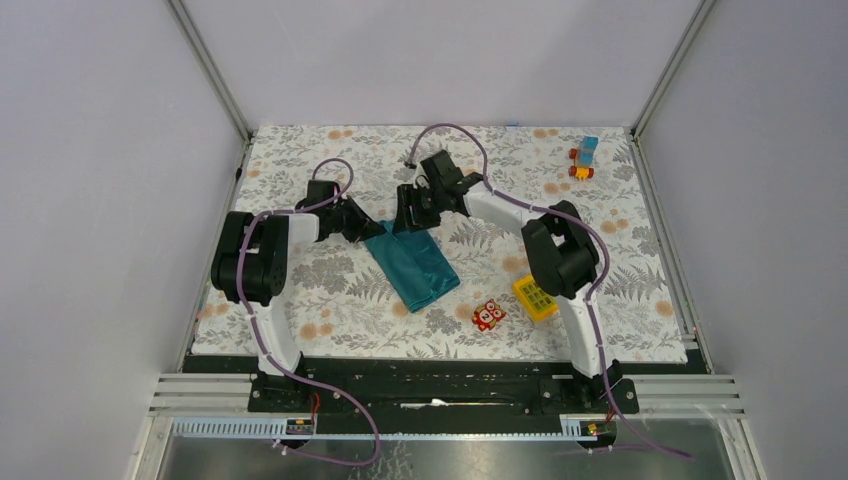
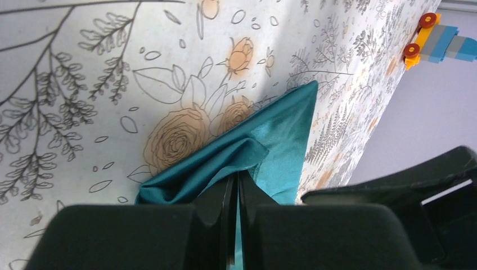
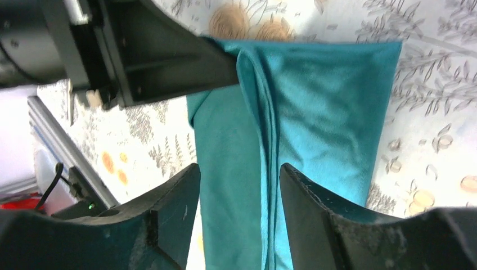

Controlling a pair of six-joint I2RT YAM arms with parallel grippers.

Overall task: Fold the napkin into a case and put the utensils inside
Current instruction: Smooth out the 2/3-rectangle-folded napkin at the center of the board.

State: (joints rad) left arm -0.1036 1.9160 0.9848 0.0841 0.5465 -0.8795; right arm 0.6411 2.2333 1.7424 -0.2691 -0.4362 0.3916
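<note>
Left claw [image 2: 236, 188] pinches the napkin [image 1: 420, 268] at its 11 o'clock corner; right claw [image 3: 239, 171] gapes wide above. Edges should be drawn level.

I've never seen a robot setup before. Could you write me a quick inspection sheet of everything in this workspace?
Surface: floral-print cloth covers the table.
Job's things: teal napkin lies at the centre, folded into a long strip; utensils, nothing seen.
Clutter: red owl toy and yellow gridded block near the right arm; block toy car at the far right corner.
Grippers: left gripper shut on the napkin's edge; right gripper open above the napkin.
Cables: purple cables run along each arm.
Surroundings: plain white walls with a metal frame.
</note>
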